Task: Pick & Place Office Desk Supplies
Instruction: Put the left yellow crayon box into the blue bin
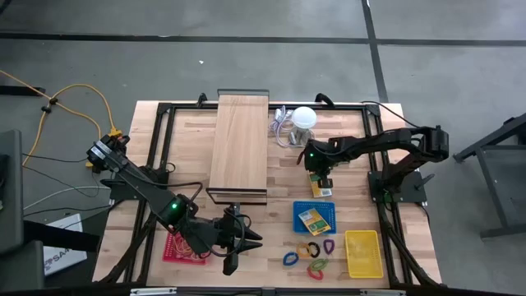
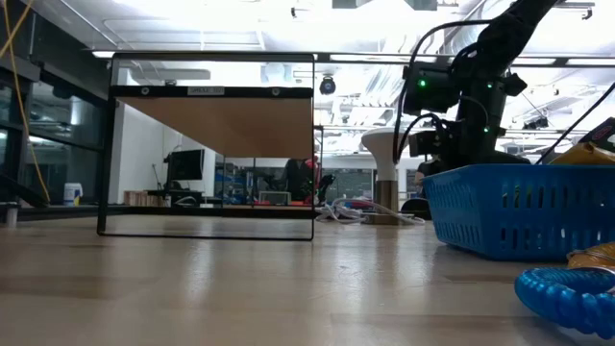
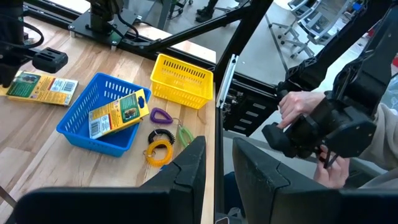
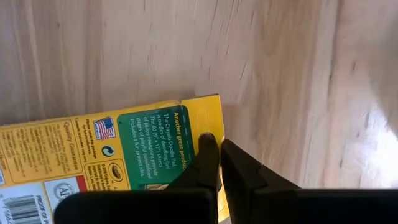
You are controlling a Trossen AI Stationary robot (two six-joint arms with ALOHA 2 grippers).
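Right gripper (image 4: 219, 144) pinched shut on corner of yellow pack (image 4: 112, 162), seen closest from its wrist; overhead, left gripper (image 1: 244, 247) parted, empty, beside red basket (image 1: 173, 249).

Pack (image 1: 313, 219) lies in basket (image 1: 300, 207). Second pack (image 1: 320, 186) lies at its 12 o'clock. Second basket (image 1: 362, 253) at 4 o'clock; clips (image 1: 309, 250) at 6 o'clock.

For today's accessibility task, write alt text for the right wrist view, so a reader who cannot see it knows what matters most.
The right gripper has its two dark fingers closed on the edge of a flat yellow crayon pack, green printed panel facing up. The pack lies on the pale wooden tabletop, which fills the rest of the view.
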